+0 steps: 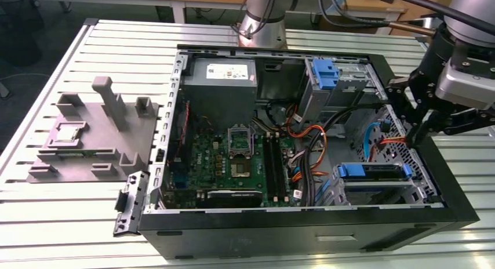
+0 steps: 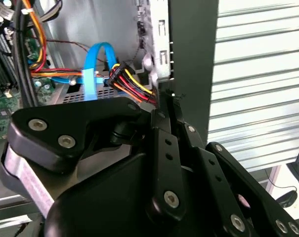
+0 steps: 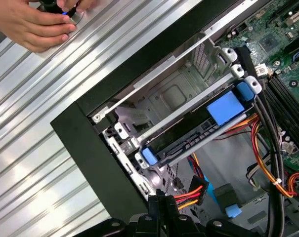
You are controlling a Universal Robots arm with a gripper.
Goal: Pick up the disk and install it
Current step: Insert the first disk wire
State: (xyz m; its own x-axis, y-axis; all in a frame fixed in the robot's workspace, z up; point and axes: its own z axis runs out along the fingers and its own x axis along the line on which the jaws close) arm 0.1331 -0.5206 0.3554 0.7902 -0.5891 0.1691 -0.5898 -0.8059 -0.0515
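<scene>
Blue-railed and sitting in the drive cage at the lower right of the exterior view, the disk (image 1: 374, 171) lies inside the open computer case (image 1: 309, 225), already seated in its bay; the first wrist view also shows it (image 3: 198, 129). Above the case's right wall hangs the gripper (image 1: 421, 127), its black fingers (image 2: 165, 111) closed on the power connector (image 2: 132, 81). A person's hand (image 3: 33, 22) rests on the slatted table (image 1: 116, 43).

We are noting ribbed, pale metal on the worktop (image 1: 325, 31); matt black casing on the computer case (image 1: 309, 237); glossy blue plastic rails on the disk (image 1: 371, 171); matt black fingers (image 2: 166, 143).
</scene>
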